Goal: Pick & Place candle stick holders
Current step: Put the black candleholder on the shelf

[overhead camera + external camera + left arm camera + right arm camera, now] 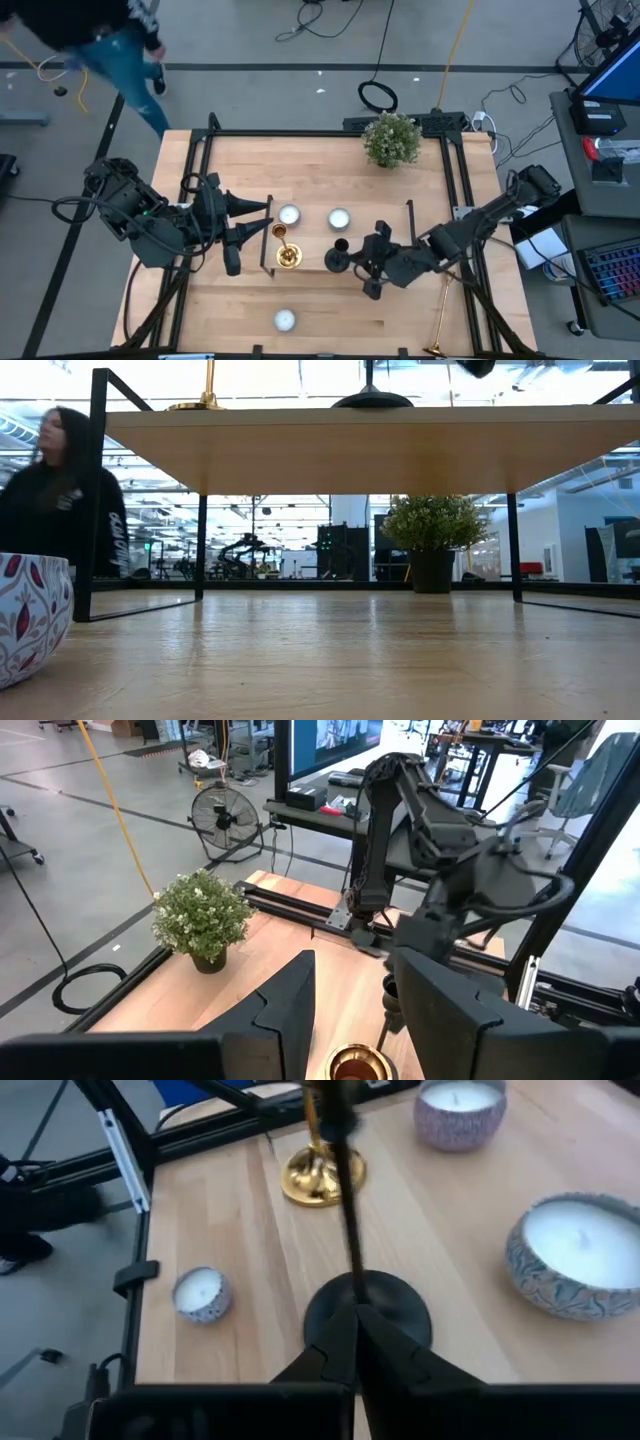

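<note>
My right pincer (358, 262) is closed on the thin stem of the black candlestick (338, 258), whose round base stands on the wooden stand (310, 268). Just past it stands a gold candlestick (286, 254), with my open left pincer (250, 232) beside it. A second gold candlestick (440, 318) lies behind me on the table (400, 310).

The gold candlestick (287, 256) and black candlestick (338, 259) stood close together on the wooden stand (310, 262), crowded by two white candles (289, 215); bare table (390, 320) lay open nearer the front edge.
</note>
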You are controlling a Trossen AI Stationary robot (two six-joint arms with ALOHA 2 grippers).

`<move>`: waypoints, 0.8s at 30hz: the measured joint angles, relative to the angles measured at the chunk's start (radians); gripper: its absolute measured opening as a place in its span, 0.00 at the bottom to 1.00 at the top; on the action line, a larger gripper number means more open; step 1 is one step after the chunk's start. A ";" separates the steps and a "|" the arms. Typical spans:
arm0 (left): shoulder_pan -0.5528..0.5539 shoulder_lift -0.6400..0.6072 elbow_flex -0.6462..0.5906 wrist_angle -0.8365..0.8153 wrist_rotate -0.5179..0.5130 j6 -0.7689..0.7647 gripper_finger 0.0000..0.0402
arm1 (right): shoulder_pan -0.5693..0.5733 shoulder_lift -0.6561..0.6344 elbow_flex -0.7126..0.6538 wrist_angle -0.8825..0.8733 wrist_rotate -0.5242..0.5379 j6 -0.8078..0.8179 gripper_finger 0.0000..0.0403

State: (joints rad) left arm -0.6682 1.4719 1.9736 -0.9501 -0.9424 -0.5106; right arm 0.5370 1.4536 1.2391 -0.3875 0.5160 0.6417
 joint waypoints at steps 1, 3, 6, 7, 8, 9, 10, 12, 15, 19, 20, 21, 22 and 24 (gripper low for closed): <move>0.000 0.000 0.000 -0.001 0.000 0.000 0.36 | 0.010 0.000 0.010 -0.019 0.010 0.002 0.00; 0.000 0.000 0.000 -0.008 0.000 -0.001 0.36 | 0.030 0.000 0.024 -0.042 0.023 0.020 0.00; 0.000 0.000 0.000 -0.026 0.001 -0.015 0.36 | 0.059 0.003 0.026 -0.053 0.041 0.059 0.00; 0.000 0.000 0.000 -0.032 0.000 -0.018 0.36 | 0.065 0.007 0.026 -0.049 0.048 0.071 0.00; 0.000 0.000 0.000 -0.038 0.000 -0.021 0.36 | 0.070 0.015 0.026 -0.047 0.059 0.083 0.00; 0.000 0.000 0.000 -0.040 0.000 -0.023 0.36 | 0.074 0.023 0.026 -0.044 0.064 0.091 0.00; 0.000 0.000 0.000 -0.040 0.000 -0.023 0.36 | 0.075 0.032 0.026 -0.038 0.066 0.095 0.00; 0.000 0.000 0.000 -0.041 0.000 -0.023 0.36 | 0.074 0.051 0.026 -0.027 0.081 0.103 0.00; 0.000 0.000 0.000 -0.042 0.000 -0.023 0.36 | 0.068 0.080 0.026 0.015 0.085 0.101 0.00; 0.000 0.000 0.000 -0.042 0.000 -0.026 0.36 | 0.060 0.125 0.026 0.069 0.058 0.076 0.00; 0.000 0.000 0.000 -0.042 0.000 -0.027 0.36 | 0.059 0.135 0.026 0.073 0.053 0.076 0.00; 0.000 0.000 0.000 -0.042 0.000 -0.028 0.36 | 0.057 0.147 0.026 0.072 0.037 0.077 0.00; 0.000 0.000 0.000 -0.042 0.000 -0.034 0.36 | 0.054 0.157 0.026 0.071 0.032 0.079 0.00; -0.002 0.000 0.000 -0.043 0.001 -0.040 0.36 | 0.053 0.176 0.026 0.071 0.030 0.079 0.00</move>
State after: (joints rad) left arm -0.6697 1.4715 1.9736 -0.9928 -0.9417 -0.5510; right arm 0.5897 1.6293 1.2650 -0.3167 0.5463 0.7204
